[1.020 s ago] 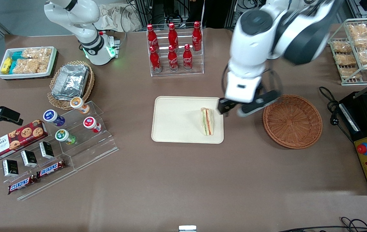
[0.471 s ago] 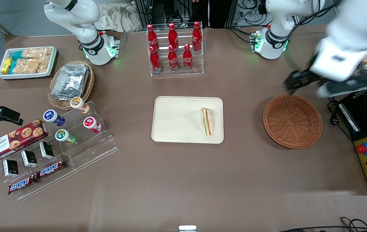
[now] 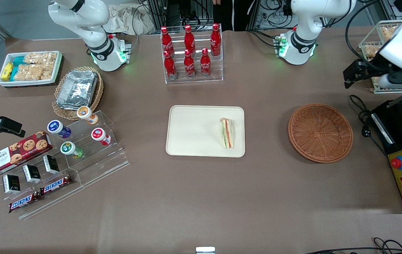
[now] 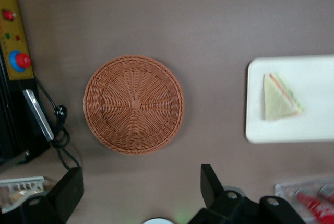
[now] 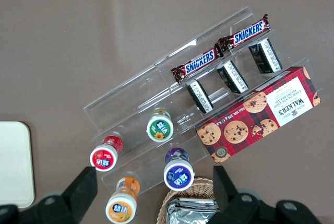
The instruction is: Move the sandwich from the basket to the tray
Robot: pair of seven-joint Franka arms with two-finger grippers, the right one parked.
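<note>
Front view — gripper point(image 3: 349, 75) raised, jaws apart

We see a brown table point(image 3: 201, 197) carrying a cream tray point(image 3: 194, 131) at its middle, and a round wicker basket point(image 3: 320, 132) well apart from it toward the working arm's end. Farther from the front camera stands a clear rack of red bottles point(image 3: 191, 53). Toward the parked arm's end lie a clear stepped stand point(image 3: 91, 165) and a red cookie box point(image 3: 17, 152). The gripper point(image 3: 361, 72) hangs open, high at the working arm's end.
</note>
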